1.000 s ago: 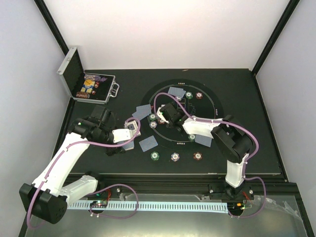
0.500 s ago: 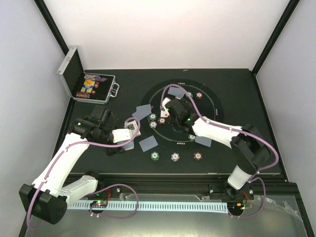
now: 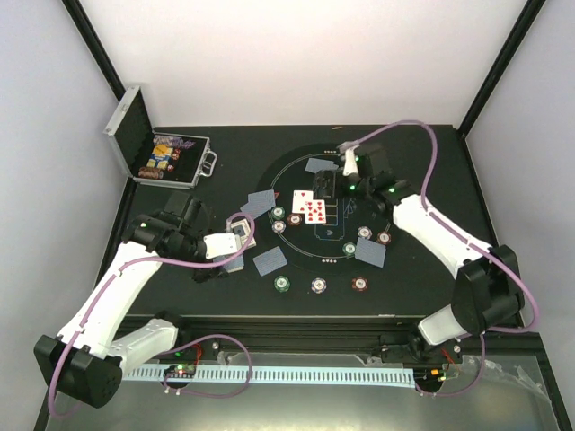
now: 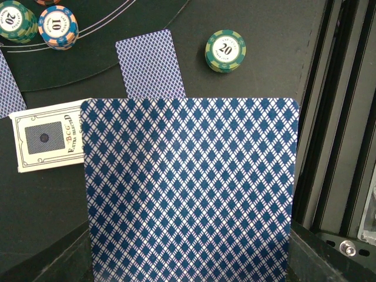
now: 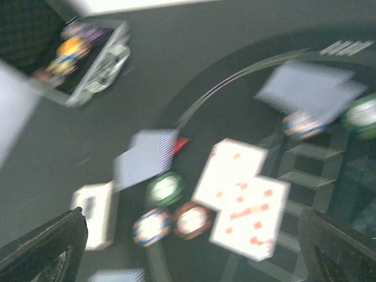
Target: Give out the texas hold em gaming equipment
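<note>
1. A blue-backed held card [image 4: 188,188] fills the left wrist view, pattern up. It sits low over the table [image 3: 431,180], just left of the printed ring. The left gripper [image 3: 226,259] is clamped on it.
2. Just right of it a face-down card [image 4: 150,64] lies flat on the table.
3. Two face-up cards [image 3: 310,208] with red pips lie overlapping in the middle of the ring.
4. More backs-up cards lie around the ring: a far card [image 3: 321,165], a left card [image 3: 260,203] and a right card [image 3: 370,251].
5. A green chip [image 3: 284,284], a white chip [image 3: 318,285] and a red chip [image 3: 360,284] stand in a row along the ring's near edge. A chip cluster [image 3: 280,219] sits just left of the face-up cards.
6. A white card box [image 4: 50,135] lies flat just to the far side of the held card.
7. The right gripper [image 5: 191,217] hangs over the far part of the ring. Its fingers are spread wide with nothing between them, though its own view is blurred.
8. At the far left stands a silver case [image 3: 131,124], lid upright, with colourful contents I can't make out.
</note>
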Controlling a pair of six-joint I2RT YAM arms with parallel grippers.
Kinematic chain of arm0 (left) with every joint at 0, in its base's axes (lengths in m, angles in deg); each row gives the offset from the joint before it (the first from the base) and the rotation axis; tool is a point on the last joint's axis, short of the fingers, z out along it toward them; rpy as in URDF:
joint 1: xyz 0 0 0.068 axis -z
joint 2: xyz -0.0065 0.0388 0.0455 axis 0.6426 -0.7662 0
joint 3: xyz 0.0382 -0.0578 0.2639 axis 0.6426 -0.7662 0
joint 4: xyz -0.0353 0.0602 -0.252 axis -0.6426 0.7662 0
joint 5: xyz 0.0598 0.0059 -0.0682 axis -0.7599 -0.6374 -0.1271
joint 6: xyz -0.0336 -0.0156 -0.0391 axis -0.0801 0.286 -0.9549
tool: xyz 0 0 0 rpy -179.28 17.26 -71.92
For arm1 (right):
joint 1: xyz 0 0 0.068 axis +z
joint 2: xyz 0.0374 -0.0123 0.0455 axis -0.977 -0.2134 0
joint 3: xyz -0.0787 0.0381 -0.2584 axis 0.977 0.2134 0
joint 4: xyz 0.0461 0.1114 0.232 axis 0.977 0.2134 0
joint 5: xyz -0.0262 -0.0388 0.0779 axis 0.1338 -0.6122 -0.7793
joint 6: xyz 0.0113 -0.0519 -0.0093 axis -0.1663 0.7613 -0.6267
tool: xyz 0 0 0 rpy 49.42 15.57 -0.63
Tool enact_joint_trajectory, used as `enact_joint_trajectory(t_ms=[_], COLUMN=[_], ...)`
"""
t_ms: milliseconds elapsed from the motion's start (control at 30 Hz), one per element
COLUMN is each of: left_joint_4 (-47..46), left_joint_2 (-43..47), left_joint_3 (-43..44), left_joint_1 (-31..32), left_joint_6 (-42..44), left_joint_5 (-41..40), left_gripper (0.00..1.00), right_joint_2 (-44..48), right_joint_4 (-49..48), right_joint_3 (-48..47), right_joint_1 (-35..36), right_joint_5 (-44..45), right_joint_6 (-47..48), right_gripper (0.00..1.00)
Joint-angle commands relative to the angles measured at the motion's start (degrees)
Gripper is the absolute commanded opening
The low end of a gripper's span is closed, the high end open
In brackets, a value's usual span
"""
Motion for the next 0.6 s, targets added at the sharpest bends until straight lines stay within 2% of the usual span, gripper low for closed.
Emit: enact_joint_trajectory(t_ms=[0,233,367,467,567], left_joint_4=[0.5,0.0,0.0,0.0,0.0], left_joint_2=[-0.5,-0.7,-1.1,-0.8,-0.8], left_joint_3=[2.5,2.6,2.8,2.7,2.8], left_joint_1=[-0.1,-0.1,-0.1,-0.1,-0.1], left_joint_6=[-0.3,0.1,0.1,0.1,0.3], left_joint_5=[1.1,1.8,1.9,1.8,1.8], left_gripper=[0.02,0.02,0.01,0.01,0.02], right_joint_2=[0.5,0.7,-0.8,-2.4,-4.5], right_joint_4=[-2.0,-9.9,-15.8,-19.8,-21.0], right_joint_3=[4.4,8.7,10.2,10.7,9.1], right_joint_1=[7.0,20.0,23.7,25.3,27.1], right_joint_5=[-23.9,-25.1,-27.1,-28.6,-29.6], right_joint_6=[-15.4,-27.2,-32.2,-35.2,-36.1], right_gripper=[1.0,0.99,0.93,0.83,0.8])
